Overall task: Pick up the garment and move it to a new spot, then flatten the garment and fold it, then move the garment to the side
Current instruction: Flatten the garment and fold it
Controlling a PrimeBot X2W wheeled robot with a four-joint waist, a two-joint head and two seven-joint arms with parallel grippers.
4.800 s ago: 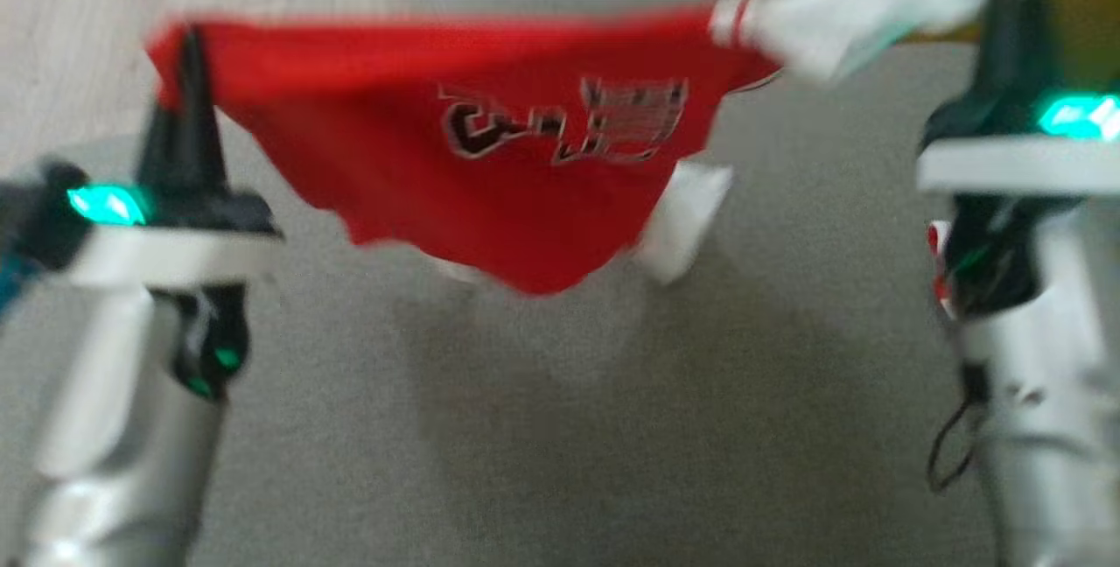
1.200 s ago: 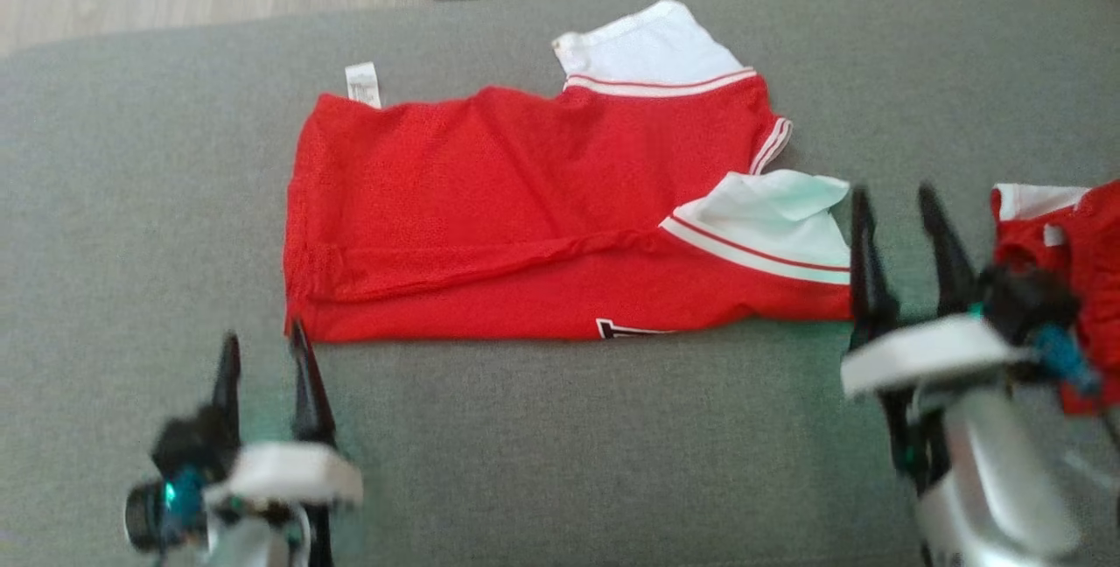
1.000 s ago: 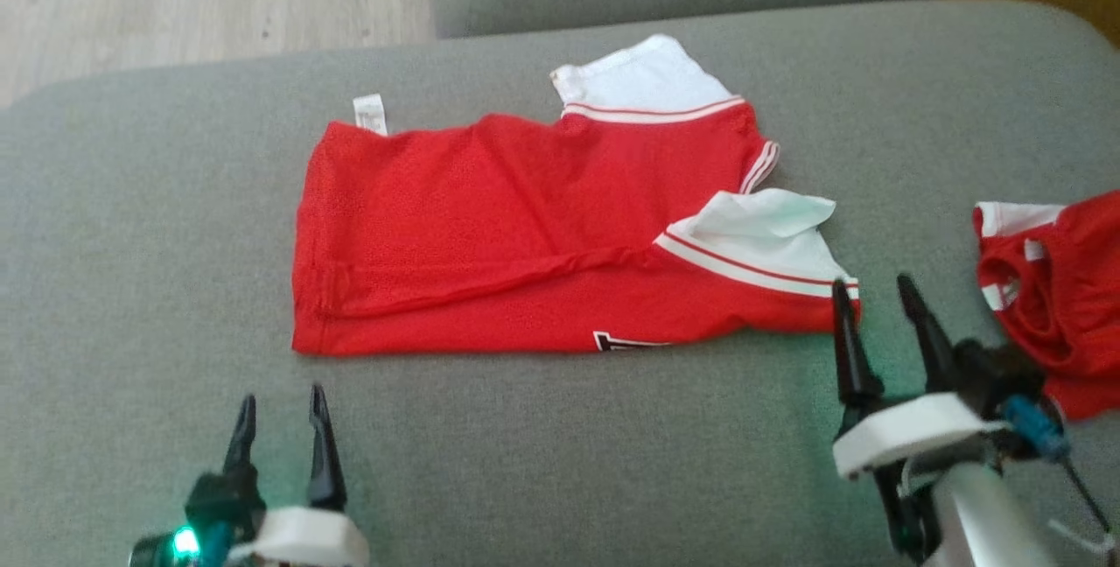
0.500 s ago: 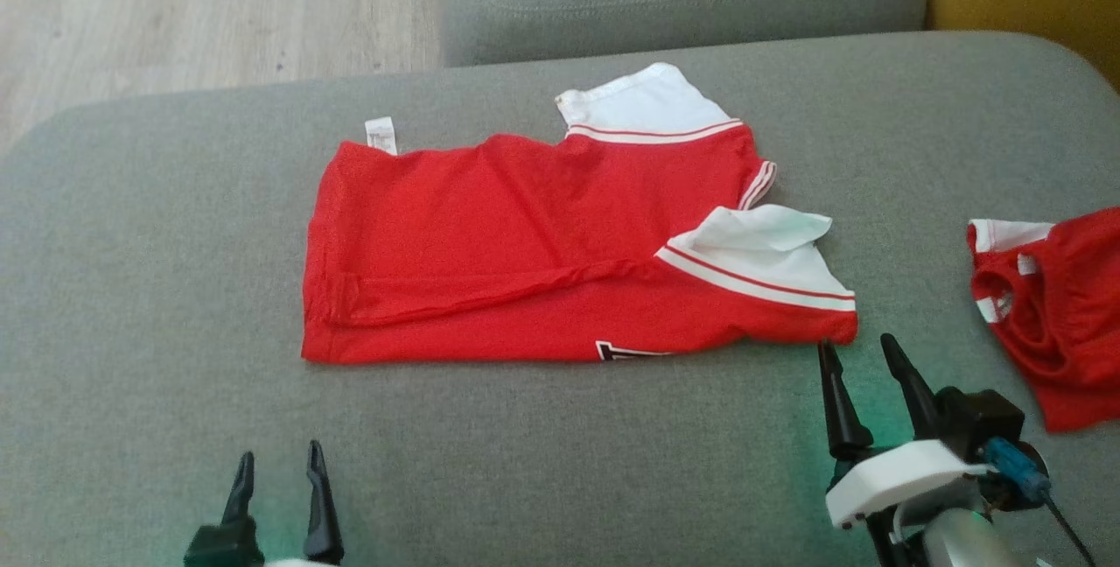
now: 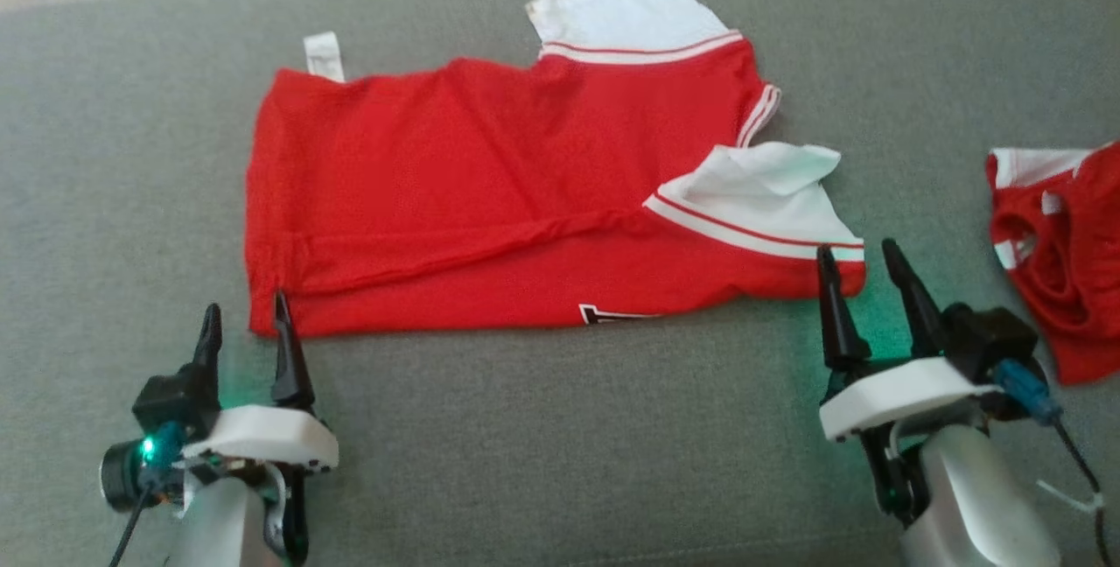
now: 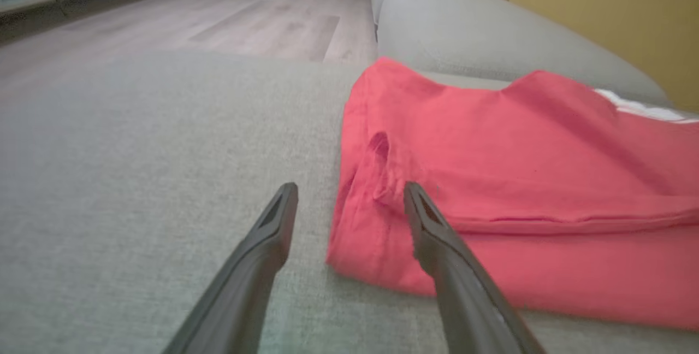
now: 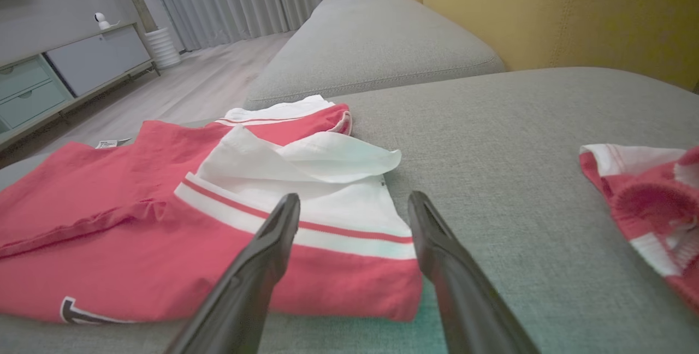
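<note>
two dark, tapering fingers rise from each gripper, smooth hard spikes set in a white plastic collar above a silvery forearm. the sofa seat (image 5: 560,427) under them is a broad cushion of grey woven cloth with a fine, grainy weave and rounded edges. in the right wrist view a mustard-yellow backrest (image 7: 546,10) with stitched seams rises behind it. pale wood-look floor (image 6: 218,21) shows at the upper left of the left wrist view.

the red t-shirt (image 5: 490,191) lies flat on the seat in the upper middle of the head view. it is a thin, soft knit folded into a rough rectangle running left to right. a raised crease crosses its lower half. both sleeves are white with red and white striped bands. the upper sleeve (image 5: 621,11) juts out at the top edge. the right sleeve (image 5: 761,199) lies at the right end, its loose end crumpled and curled over. a small white care label (image 5: 324,55) pokes out at the upper left corner. a scrap of black and white lettering (image 5: 612,315) shows at the lower edge.

the left gripper (image 5: 245,304) is released, jaws spread, tips at the shirt's lower left corner. in the left wrist view that corner sits between the fingers, and i cannot tell whether a finger touches the cloth. the right gripper (image 5: 857,248) is likewise released and grasps nothing. its tips are at the lower right corner, which they straddle in the right wrist view. a second red garment (image 5: 1059,261) with white trim lies bunched at the right edge of the head view, apart from the shirt.
</note>
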